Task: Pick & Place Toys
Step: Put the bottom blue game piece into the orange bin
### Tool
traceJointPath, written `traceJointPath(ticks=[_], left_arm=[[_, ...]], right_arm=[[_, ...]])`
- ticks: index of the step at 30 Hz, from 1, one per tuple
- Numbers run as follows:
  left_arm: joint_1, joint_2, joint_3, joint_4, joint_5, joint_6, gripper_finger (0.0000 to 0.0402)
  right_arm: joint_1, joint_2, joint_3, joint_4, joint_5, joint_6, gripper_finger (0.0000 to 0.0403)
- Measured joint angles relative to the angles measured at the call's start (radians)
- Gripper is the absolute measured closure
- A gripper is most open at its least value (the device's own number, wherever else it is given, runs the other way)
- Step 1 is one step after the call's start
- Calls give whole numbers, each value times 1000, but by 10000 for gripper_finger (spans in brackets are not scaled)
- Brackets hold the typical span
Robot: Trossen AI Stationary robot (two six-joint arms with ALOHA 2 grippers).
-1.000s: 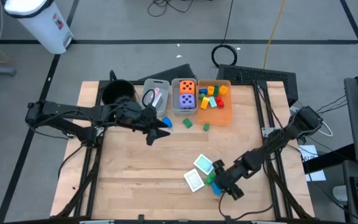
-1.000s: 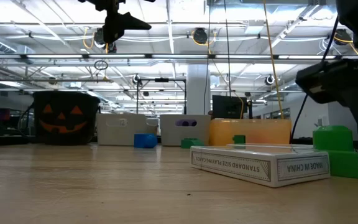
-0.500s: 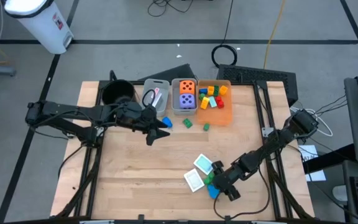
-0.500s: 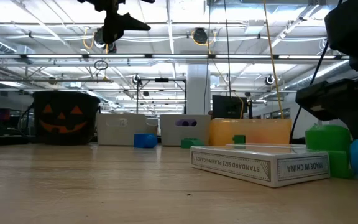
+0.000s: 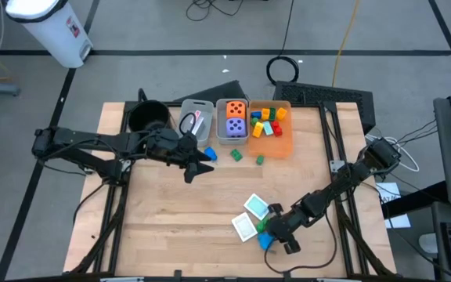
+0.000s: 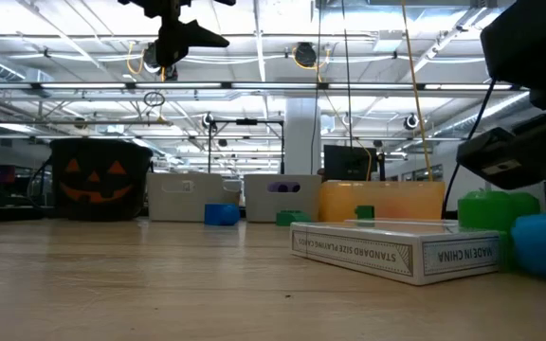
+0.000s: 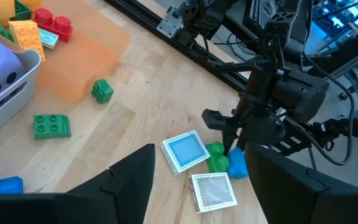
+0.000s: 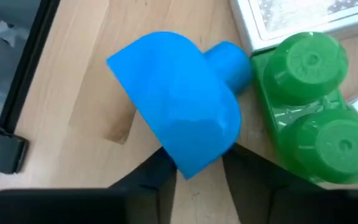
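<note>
A black pot with an orange jack-o'-lantern face sits at the wooden table's far left corner, a grey bin, a second grey bin and an orange bin lined up beside it. Off the table — a white trash can, a coiled black cable and a keyboard on grey floor.

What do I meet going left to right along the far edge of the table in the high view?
Black pot → grey bin holding small items → grey bin with the orange and purple dice → orange bin of coloured blocks.
</note>
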Motion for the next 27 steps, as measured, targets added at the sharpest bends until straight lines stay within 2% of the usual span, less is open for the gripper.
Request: traceJointPath(ticks=[9, 17, 27], left_arm=[[0, 0, 0, 0, 0, 0, 147], [0, 0, 0, 0, 0, 4, 147], [0, 0, 0, 2, 0, 6, 147]], right_arm=[[1, -11, 0, -1, -24, 74, 395], [2, -73, 0, -1, -25, 99, 401], [-45, -228, 0, -50, -23, 164, 402]])
